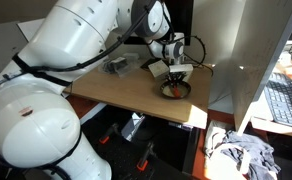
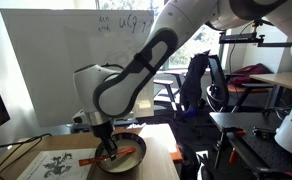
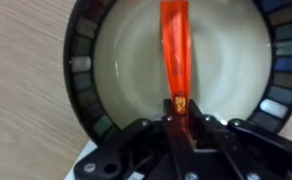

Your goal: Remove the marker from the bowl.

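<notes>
The red-orange marker lies inside the round dark-rimmed bowl, running from the far rim toward the camera. My gripper is down in the bowl and its two black fingers are closing on the marker's near end. In an exterior view the gripper sits in the bowl with the marker sticking out to the side. In an exterior view the bowl lies near the table's front edge under the gripper.
The bowl rests on a wooden table. Grey clutter lies at the table's back. A printed sheet lies beside the bowl. A white partition stands next to the table.
</notes>
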Controlling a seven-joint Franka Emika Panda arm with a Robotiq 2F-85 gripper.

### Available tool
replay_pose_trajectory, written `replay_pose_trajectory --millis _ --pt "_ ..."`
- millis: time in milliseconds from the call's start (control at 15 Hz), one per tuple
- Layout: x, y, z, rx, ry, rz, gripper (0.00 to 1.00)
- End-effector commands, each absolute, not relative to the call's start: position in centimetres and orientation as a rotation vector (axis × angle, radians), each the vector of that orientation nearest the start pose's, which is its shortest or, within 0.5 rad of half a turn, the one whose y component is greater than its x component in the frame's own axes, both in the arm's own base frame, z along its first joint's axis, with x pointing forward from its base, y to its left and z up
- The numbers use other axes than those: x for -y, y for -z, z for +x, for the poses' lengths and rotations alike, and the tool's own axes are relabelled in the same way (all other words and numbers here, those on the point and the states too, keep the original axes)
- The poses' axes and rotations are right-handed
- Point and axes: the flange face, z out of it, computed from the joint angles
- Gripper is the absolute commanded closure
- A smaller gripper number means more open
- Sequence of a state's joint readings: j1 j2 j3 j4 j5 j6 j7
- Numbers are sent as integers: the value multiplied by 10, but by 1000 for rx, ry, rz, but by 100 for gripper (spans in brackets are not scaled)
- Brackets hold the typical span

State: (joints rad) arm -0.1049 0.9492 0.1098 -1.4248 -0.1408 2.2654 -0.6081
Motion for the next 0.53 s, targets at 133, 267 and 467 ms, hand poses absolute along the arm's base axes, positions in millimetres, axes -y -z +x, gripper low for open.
replay_pose_trajectory --millis 133,267,467 --pt "23 -141 714 995 -206 -2931 98" --pt "21 -156 709 1018 -222 -2902 98" --pt "6 -185 696 1104 -243 -2854 98"
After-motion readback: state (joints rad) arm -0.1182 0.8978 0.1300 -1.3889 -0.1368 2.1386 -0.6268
